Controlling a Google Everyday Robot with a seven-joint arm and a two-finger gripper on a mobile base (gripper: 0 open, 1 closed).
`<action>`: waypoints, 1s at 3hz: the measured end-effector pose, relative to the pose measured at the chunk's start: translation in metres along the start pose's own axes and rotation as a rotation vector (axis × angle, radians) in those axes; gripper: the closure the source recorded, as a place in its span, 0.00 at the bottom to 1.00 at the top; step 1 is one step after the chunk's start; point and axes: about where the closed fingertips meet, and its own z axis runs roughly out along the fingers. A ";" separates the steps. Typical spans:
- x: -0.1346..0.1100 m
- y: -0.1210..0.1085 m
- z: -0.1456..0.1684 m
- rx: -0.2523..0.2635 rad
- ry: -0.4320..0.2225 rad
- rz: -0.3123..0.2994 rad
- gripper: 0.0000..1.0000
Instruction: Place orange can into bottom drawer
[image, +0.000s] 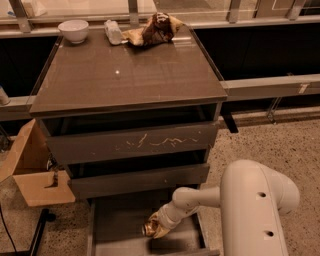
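Observation:
The bottom drawer (120, 227) of the brown cabinet is pulled open, its flat grey-brown floor showing. My white arm reaches in from the right, and my gripper (159, 225) is low over the drawer's right half. It is shut on the orange can (155, 226), a shiny gold-orange can lying tilted just above or on the drawer floor; I cannot tell whether it touches. The fingers are mostly hidden behind the can.
Above are a plain dark drawer front (140, 180) and a scratched drawer front (135, 142). On the cabinet top stand a white bowl (73, 30), a clear plastic bottle (113, 32) and a brown snack bag (152, 30). A cardboard box (30, 172) sits at the left.

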 end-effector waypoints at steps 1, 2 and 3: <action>0.007 0.000 0.008 -0.017 0.012 0.001 1.00; 0.017 -0.003 0.017 -0.028 0.029 0.016 1.00; 0.028 -0.007 0.023 -0.032 0.040 0.035 1.00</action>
